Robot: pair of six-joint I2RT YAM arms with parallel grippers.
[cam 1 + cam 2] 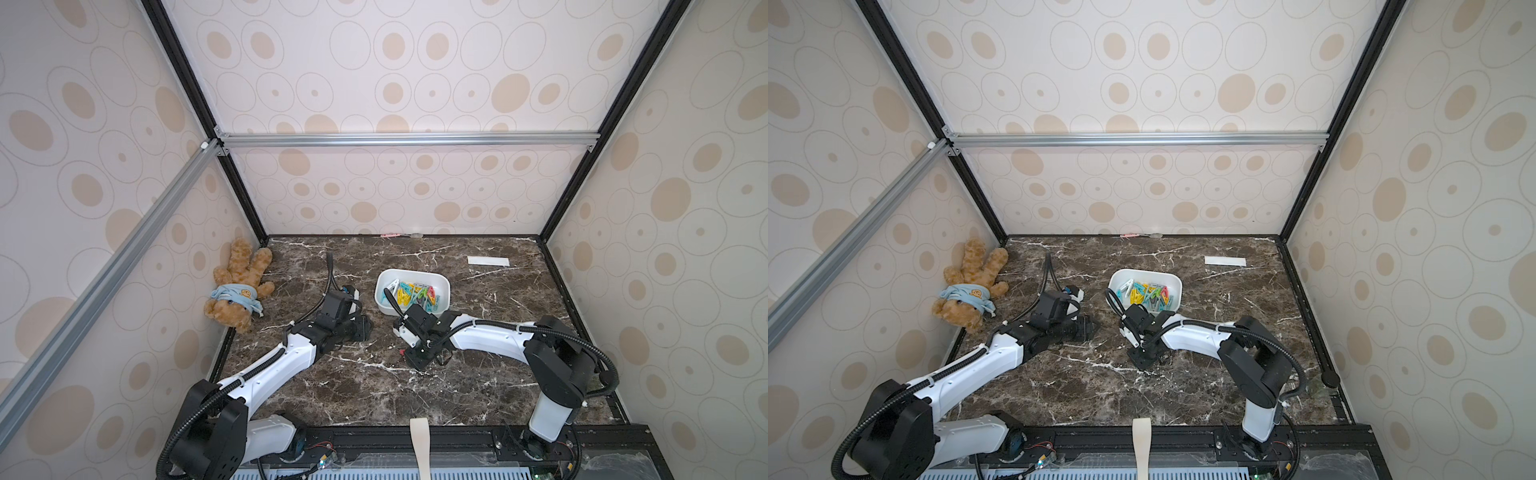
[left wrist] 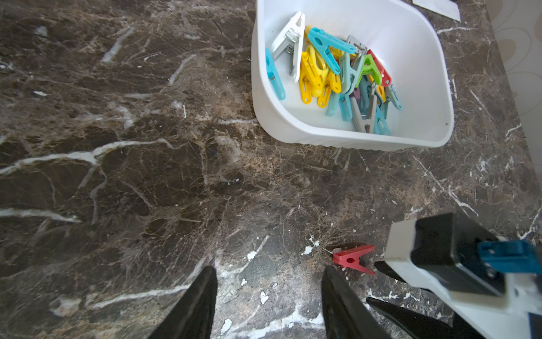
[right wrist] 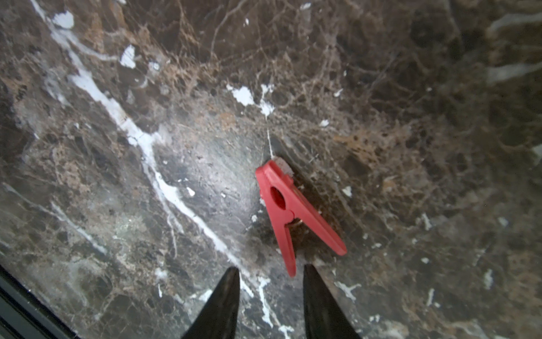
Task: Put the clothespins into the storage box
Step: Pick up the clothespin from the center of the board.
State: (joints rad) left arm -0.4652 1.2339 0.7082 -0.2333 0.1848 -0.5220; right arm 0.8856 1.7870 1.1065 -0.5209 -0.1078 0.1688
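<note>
The white storage box stands on the marble table and holds a heap of coloured clothespins. One red clothespin lies flat on the table in front of the box. My right gripper is open just short of it, and the tip of one leg of the clothespin reaches level with the fingertips without touching them. My left gripper hovers open over bare marble to the left, with nothing between its fingers.
A brown teddy bear lies in the far left corner. A flat white paper strip lies behind the box on the right. A small pink item sits at the back edge. Patterned walls enclose the table on three sides.
</note>
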